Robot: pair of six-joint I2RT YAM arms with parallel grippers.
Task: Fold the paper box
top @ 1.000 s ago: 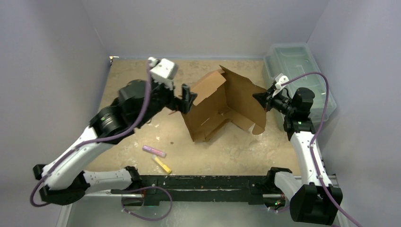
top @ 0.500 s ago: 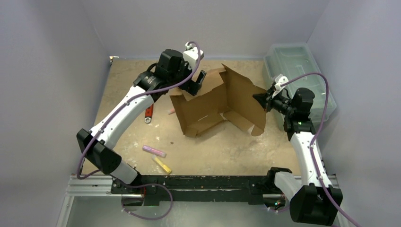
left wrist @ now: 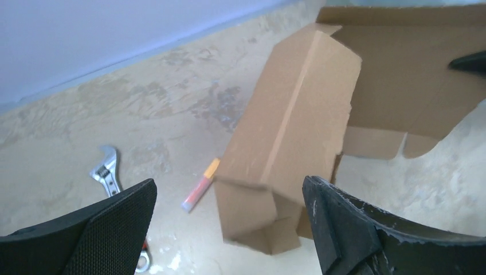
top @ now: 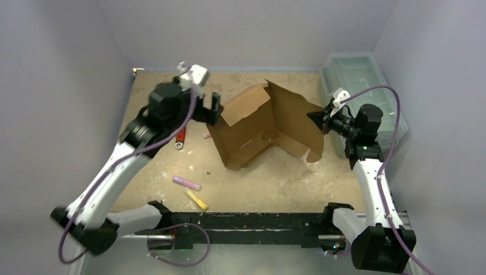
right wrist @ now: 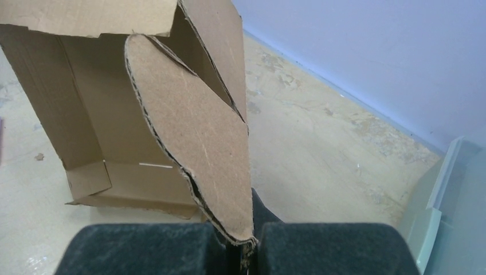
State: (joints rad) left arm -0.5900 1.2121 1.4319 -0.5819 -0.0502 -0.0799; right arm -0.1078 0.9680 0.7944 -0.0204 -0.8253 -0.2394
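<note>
Stained tan worktop (top: pixel 275 177) carries the box (top: pixel 252 132); wrench (top: pixel 180 139) and pink marker (left wrist: pixel 200 185) just left of it, purple marker (top: pixel 187 183) and yellow marker (top: pixel 196 200) nearer, bin (top: pixel 358 80) far right.

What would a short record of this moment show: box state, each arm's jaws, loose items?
paper box: partly folded, panels raised, resting on the table
left jaws: open, nothing gripped, pointed at the box's left panel
right jaws: shut on a rounded flap at the box's right side
loose items: wrench, pink marker, yellow marker, all left of the box
bin: pale green, far right corner
</note>
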